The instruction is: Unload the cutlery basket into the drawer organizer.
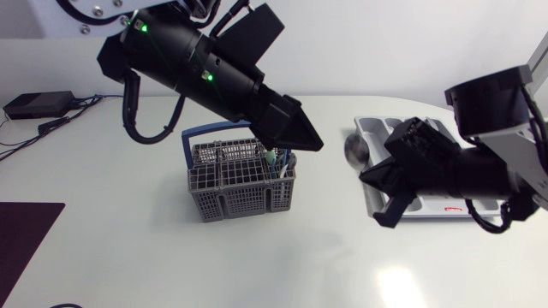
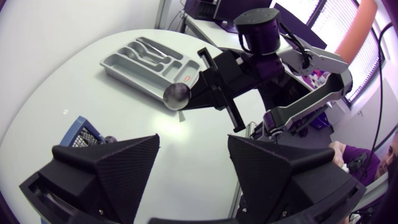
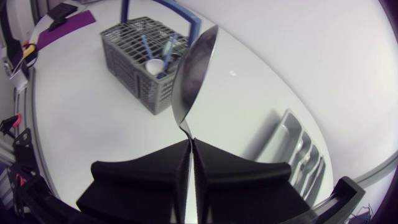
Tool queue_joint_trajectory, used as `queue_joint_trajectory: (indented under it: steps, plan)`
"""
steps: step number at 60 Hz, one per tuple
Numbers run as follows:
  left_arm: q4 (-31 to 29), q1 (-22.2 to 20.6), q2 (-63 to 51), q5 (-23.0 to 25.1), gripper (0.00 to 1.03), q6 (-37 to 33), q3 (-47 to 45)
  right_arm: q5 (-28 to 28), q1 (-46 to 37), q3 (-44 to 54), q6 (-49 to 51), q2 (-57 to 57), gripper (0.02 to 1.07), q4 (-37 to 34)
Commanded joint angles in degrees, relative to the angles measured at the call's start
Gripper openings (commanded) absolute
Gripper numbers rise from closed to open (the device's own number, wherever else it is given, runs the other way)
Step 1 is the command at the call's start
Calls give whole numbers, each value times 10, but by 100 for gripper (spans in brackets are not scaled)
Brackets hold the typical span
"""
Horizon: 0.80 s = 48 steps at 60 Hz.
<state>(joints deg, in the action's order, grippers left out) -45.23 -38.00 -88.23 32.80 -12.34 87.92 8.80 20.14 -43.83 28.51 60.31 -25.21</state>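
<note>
Head view, left to right: your left gripper (image 1: 295, 133) hangs over the far right corner of the cutlery basket (image 1: 223, 192). The left wrist view shows its 2 fingers (image 2: 109, 165) spread wide with nothing between them. The grey basket with its blue handle (image 1: 205, 131) stands near the table's middle, and at least 2 blue-handled pieces (image 3: 144, 46) stand upright in it.

Next comes the spoon (image 1: 355, 151), in the air between the basket and the drawer organizer (image 1: 375, 128), with its bowl just beside the organizer's far left corner. The right wrist view shows your right gripper (image 3: 190, 143) pinched tight on the thin handle. The bowl sticks out well ahead of the tips and leans toward the basket.

Treat the spoon as stiff, light and probably slippery, since it is polished metal. Because the grip is on the handle with the bowl far out front, the spoon may pivot between the pads, so carry it gently. The organizer lies at the right and already holds some cutlery.
</note>
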Motion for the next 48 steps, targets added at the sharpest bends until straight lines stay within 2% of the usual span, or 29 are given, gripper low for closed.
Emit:
queue_joint_trajectory:
  steps: [1,6,14,27,48]
  plan:
    - [7,1,13,-16,78,22,-19,-41,-13,-51,-38,53,8,17]
    - [8,3,13,-48,78,27,-23,-82,-30,-97,-71,113,8,11]
    - [16,7,24,-73,78,35,-42,-147,-64,-169,-110,205,8,7]
    - [30,21,53,-77,78,34,-81,-237,-122,-289,-163,343,8,-17]
    - [50,35,89,-77,78,31,-121,-323,-173,-448,-207,490,8,-53]
